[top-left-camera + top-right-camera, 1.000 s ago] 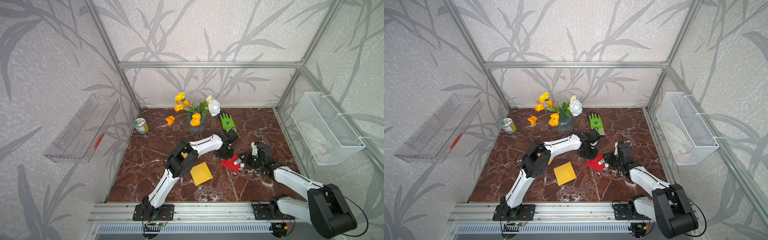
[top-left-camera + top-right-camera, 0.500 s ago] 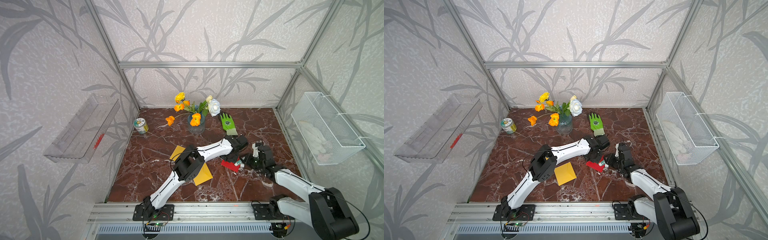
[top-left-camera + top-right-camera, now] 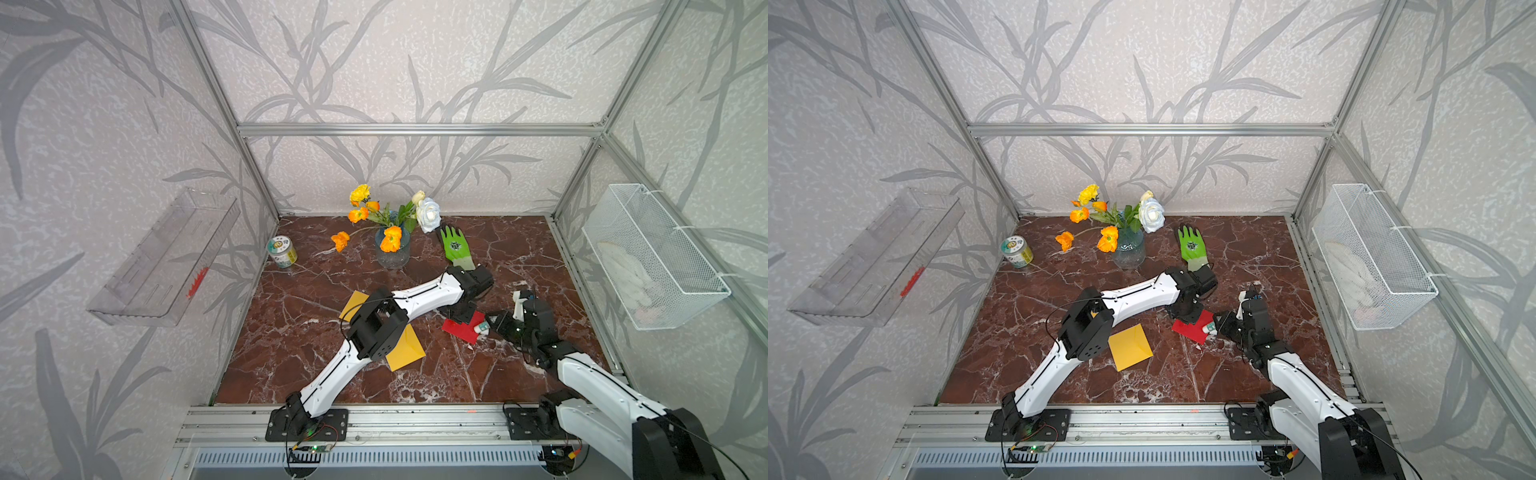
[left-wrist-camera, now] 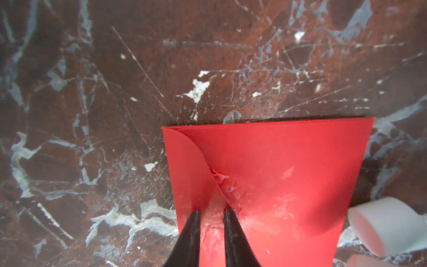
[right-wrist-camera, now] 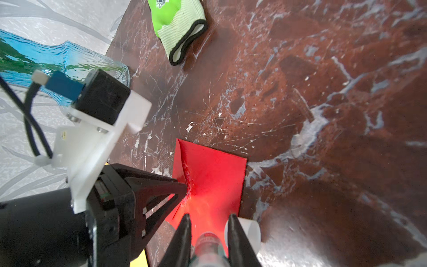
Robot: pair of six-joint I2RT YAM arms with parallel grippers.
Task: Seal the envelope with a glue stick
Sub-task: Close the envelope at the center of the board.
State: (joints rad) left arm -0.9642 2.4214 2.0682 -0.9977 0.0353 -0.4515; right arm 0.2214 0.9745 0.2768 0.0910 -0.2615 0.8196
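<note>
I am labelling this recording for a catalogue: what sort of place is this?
Probably a robot test cell, not a home: an aluminium frame with wallpapered panels and two robot arms bolted to a front rail.

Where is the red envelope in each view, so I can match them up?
Top view: envelope right of picture centre.
Top view: envelope, same spot.
Left wrist: envelope under the left hand tips.
Right wrist: envelope ahead of the right hand, which grips the glue stick.
Landmark: left hand on the envelope, in all views.
</note>
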